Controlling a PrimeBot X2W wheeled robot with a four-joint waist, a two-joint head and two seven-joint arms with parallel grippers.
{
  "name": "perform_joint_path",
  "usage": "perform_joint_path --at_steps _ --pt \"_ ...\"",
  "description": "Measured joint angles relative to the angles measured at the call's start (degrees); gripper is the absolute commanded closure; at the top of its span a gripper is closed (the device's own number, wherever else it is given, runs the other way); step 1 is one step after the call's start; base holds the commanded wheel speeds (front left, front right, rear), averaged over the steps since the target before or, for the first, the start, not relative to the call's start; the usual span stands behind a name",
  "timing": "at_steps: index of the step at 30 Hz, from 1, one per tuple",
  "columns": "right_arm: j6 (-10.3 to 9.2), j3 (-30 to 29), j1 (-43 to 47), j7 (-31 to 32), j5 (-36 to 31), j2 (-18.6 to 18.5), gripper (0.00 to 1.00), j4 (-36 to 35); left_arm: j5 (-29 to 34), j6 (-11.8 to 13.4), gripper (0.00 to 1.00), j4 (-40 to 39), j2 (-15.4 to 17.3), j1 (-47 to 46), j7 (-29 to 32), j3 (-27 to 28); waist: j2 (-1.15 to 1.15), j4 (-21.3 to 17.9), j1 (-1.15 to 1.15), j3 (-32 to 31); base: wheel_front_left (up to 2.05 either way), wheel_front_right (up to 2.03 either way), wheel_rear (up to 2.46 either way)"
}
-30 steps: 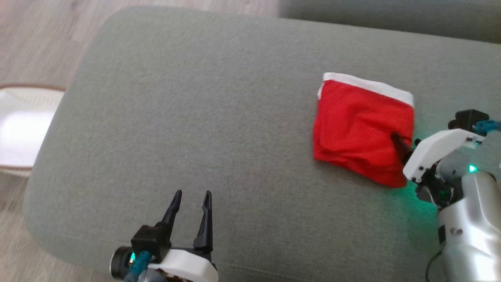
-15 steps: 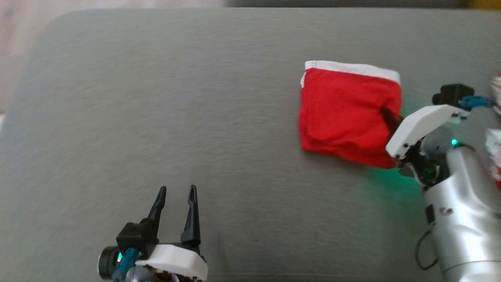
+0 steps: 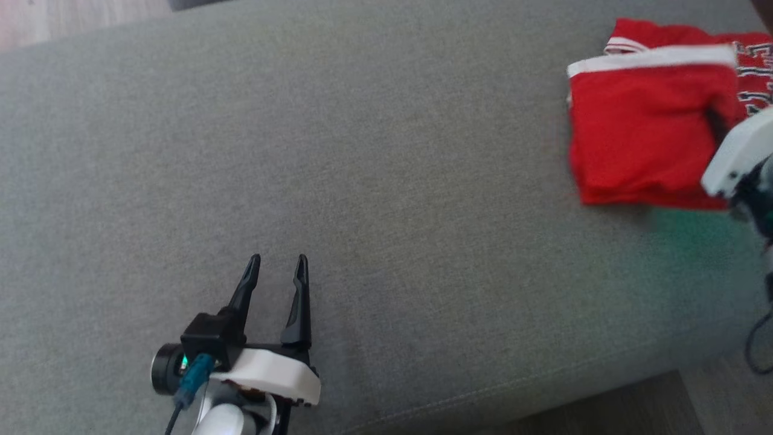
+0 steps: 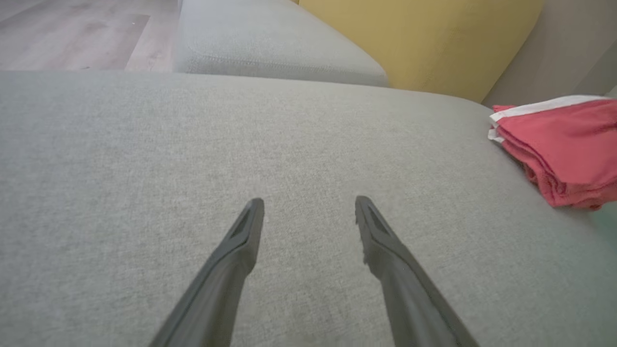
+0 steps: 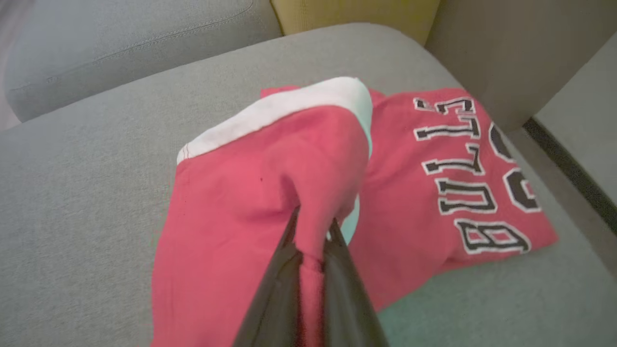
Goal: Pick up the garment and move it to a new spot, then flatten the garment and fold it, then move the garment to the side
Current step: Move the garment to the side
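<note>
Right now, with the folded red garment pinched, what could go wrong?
The right fingers pinch only a tented ridge of the folded red garment, so pulling may open the fold. Its edge overlaps the Bulls-lettered garment, which could get dragged along. Both lie close to the edge of the sofa cushion and might slide off.

The left gripper (image 4: 310, 202), fingers spread apart, is over the grey cushion (image 4: 144, 135). The folded red garment (image 4: 564, 144) lies near the cushion's right edge.

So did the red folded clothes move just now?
Yes. Held in the right hand, the folded red garment slid toward the robot's right along the grey cushion, and now overlaps the lettered red shirt.
</note>
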Motion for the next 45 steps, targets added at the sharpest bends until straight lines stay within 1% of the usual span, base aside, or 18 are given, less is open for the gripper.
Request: perform_joint_path --at_steps 5,10,14,15,16,18,22,24,27,31,36,40,45 --pt "0.0 3.1 -3.6 0.9 -2.9 -3.4 1.0 0.6 0.5 0.0 0.0 0.3 0.0 0.1 0.0 0.3 0.0 1.7 0.0 0.9 0.0 0.0 0.0" --pt "0.0 3.5 -7.1 2.9 -6.6 -8.4 1.0 4.1 1.1 0.0 0.0 0.3 0.0 0.5 0.0 0.9 0.0 3.6 0.0 1.8 0.0 0.0 0.0" --pt "0.0 3.1 -8.6 4.1 -10.8 -9.8 1.0 6.4 1.4 0.0 0.0 0.1 0.0 0.7 0.0 1.3 0.0 4.4 0.0 2.3 0.0 0.0 0.0" --pt "0.0 3.0 -8.7 4.0 -12.3 -9.9 0.59 6.8 1.4 0.0 0.0 0.0 0.0 0.7 0.0 1.4 0.0 4.4 0.0 2.3 0.0 0.0 0.0" --pt "0.0 2.8 -8.8 4.0 -13.7 -10.1 0.0 7.2 1.4 0.0 0.0 -0.2 0.0 0.7 0.0 1.6 0.0 4.4 0.0 2.3 0.0 0.0 0.0" --pt "0.0 2.3 -8.9 3.9 -14.9 -10.3 0.0 7.7 1.4 0.0 0.0 -0.3 0.0 0.7 0.0 1.8 0.0 4.4 0.0 2.4 0.0 0.0 0.0" --pt "0.0 0.9 -8.8 1.7 -20.2 -10.8 0.0 7.5 1.4 0.0 0.0 -0.3 0.0 0.7 0.0 2.2 0.0 4.0 0.0 1.9 0.0 0.0 0.0" --pt "0.0 0.1 -8.7 -0.4 -22.1 -10.8 0.0 6.2 1.4 0.0 0.0 -0.4 0.0 0.7 0.0 2.4 0.0 3.8 0.0 1.3 0.0 0.0 0.0" --pt "0.0 -1.7 -7.8 -4.3 -22.1 -9.4 0.0 2.5 0.4 0.6 0.0 -0.5 0.0 1.2 0.0 3.1 0.0 3.6 0.0 0.0 0.0 0.0 0.0" --pt "0.0 -2.4 -3.6 -10.6 -21.2 -5.4 0.0 -4.6 0.4 1.1 0.0 -0.6 0.0 3.3 0.0 4.3 0.0 3.5 0.0 -2.5 0.0 0.0 0.0" --pt "0.0 -2.5 7.0 -16.2 -18.6 -0.4 0.0 -15.2 -0.6 1.1 0.0 -1.1 0.0 5.1 0.0 4.9 0.0 4.7 0.0 -6.4 0.0 0.0 0.0" --pt "0.0 -3.1 17.3 -18.9 -17.8 4.5 0.0 -23.0 -0.6 1.6 0.0 -1.1 0.0 6.8 0.0 6.3 0.0 7.1 0.0 -9.1 0.0 0.0 0.0" --pt "0.0 -2.5 30.0 -22.7 -19.5 11.1 0.0 -29.9 2.3 1.4 0.0 -1.1 0.1 8.7 0.0 6.7 0.0 10.7 0.0 -12.2 0.0 0.0 0.0"
